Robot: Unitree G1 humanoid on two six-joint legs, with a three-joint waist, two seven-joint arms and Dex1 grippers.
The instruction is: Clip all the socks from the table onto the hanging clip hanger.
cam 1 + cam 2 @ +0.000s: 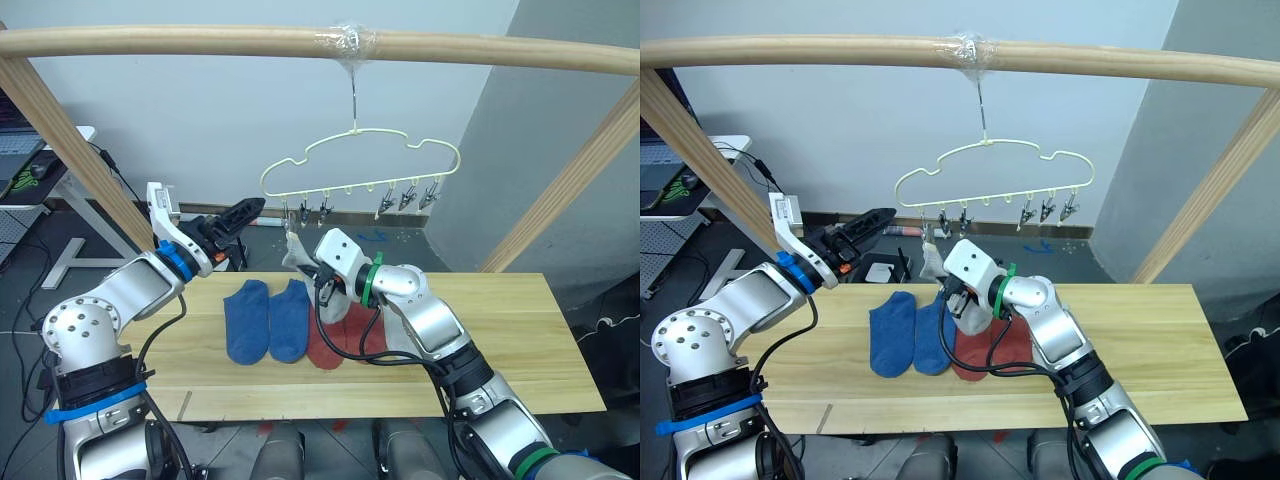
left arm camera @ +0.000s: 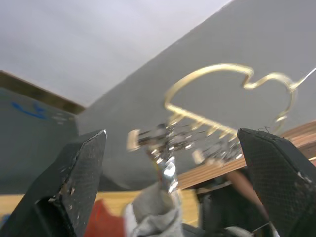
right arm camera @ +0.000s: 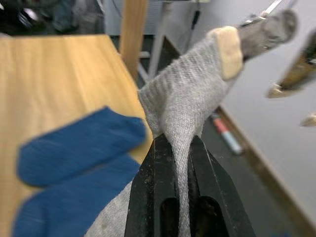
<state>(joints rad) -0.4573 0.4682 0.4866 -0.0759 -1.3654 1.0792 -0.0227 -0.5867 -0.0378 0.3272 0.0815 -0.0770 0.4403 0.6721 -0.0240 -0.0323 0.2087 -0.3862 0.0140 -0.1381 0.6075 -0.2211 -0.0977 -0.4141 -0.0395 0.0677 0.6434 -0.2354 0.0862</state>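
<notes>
The pale yellow-green clip hanger [image 1: 360, 160] hangs from the wooden pole, with a row of dark clips along its lower wire. My right gripper [image 1: 318, 272] is shut on a light grey sock [image 3: 180, 98] and holds it up so its tip touches the leftmost clip [image 1: 288, 214]. My left gripper [image 1: 248, 211] is open, level with that clip and just to its left, with nothing between the fingers [image 2: 74, 173]. Two blue socks [image 1: 268, 320] lie side by side on the table [image 1: 520, 340]. Two rust-red socks [image 1: 335, 345] lie beside them, partly under my right arm.
A round wooden pole frame [image 1: 180, 42] spans the top, and its slanted legs [image 1: 560, 190] stand at both ends of the table. A white desk [image 1: 50, 180] with cables stands at the far left. The table's right end is bare wood.
</notes>
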